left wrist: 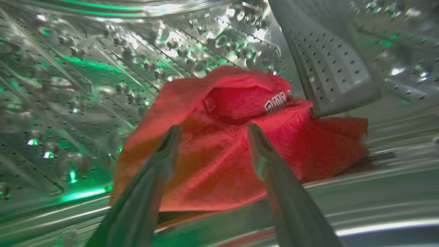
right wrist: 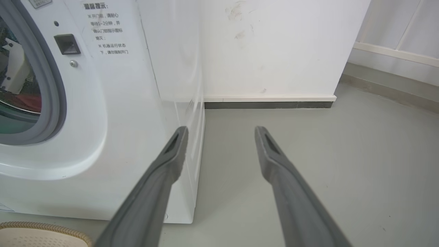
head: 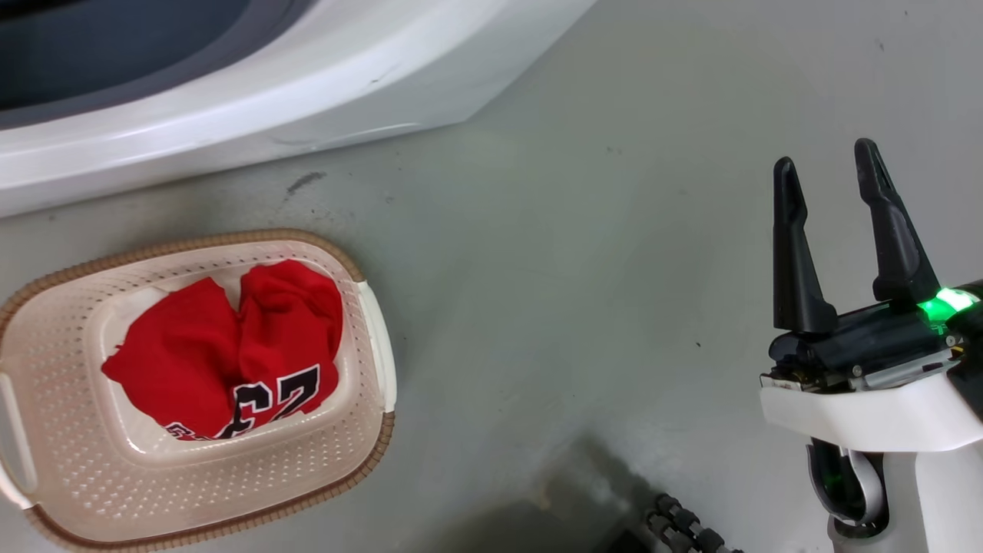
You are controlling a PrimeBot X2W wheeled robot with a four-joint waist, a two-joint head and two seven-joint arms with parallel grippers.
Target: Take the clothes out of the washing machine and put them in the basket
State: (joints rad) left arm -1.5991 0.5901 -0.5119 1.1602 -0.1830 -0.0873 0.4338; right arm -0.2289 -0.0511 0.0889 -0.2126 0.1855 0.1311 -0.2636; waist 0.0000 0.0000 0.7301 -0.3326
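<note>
One red garment with black white-edged numerals (head: 230, 353) lies crumpled in the cream basket (head: 361, 453) on the floor at the lower left of the head view. A second red garment with small white lettering (left wrist: 233, 151) rests on the steel drum floor inside the washing machine (head: 230, 115). My left gripper (left wrist: 213, 132) is inside the drum, open, its two fingers spread just in front of that garment with nothing between them. My right gripper (head: 828, 165) hangs open over bare floor at the right, facing the washing machine's front corner (right wrist: 103, 103).
A perforated grey drum paddle (left wrist: 325, 65) stands right behind the garment. The washer's grey rubber ring (right wrist: 51, 85) shows at the left of the right wrist view. A white wall with a dark skirting (right wrist: 267, 104) stands beyond. The basket rim (right wrist: 44, 227) peeks in below.
</note>
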